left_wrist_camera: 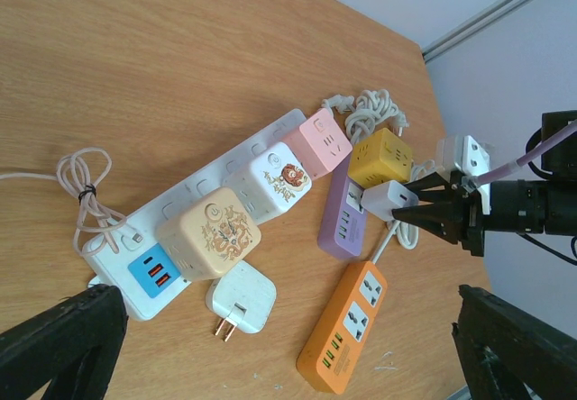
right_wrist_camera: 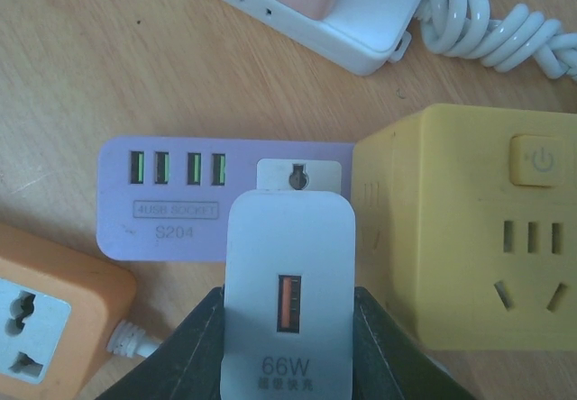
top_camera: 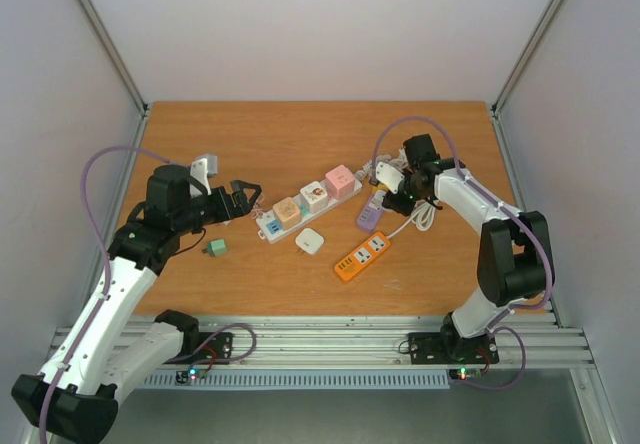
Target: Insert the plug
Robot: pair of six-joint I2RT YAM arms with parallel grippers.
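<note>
Elbow bent near the right edge, the right arm reaches back and left toward the middle of the tabletop point(top_camera: 250, 134). Its wrist tips down over the cluster of strips. The right claw point(left_wrist_camera: 416, 204) is clamped on the sides of a white charger point(right_wrist_camera: 287, 265), USB port facing the wrist camera. The charger sits over the purple strip point(right_wrist_camera: 180, 202), covering most of its mains socket just behind the four green USB ports. Whether the prongs are in, I cannot tell.

The left arm stretches forward from the near-left corner, wrist roughly level and pointing right. The left claw point(top_camera: 250, 200) is spread wide and holds nothing, close to the near end of the white strip point(left_wrist_camera: 207, 179).

Room around the charger is tight. A yellow cube point(right_wrist_camera: 469, 229) stands just behind it, against the purple strip's end. An orange strip point(right_wrist_camera: 45, 301) lies near on the left. The white strip's far end and a coiled cable point(right_wrist_camera: 487, 26) lie just beyond.

A loose charger point(top_camera: 309, 241) lies between the white and orange strips. A small green piece point(top_camera: 215, 248) lies below the left claw. Bare wood runs behind the strips to the far edge.
</note>
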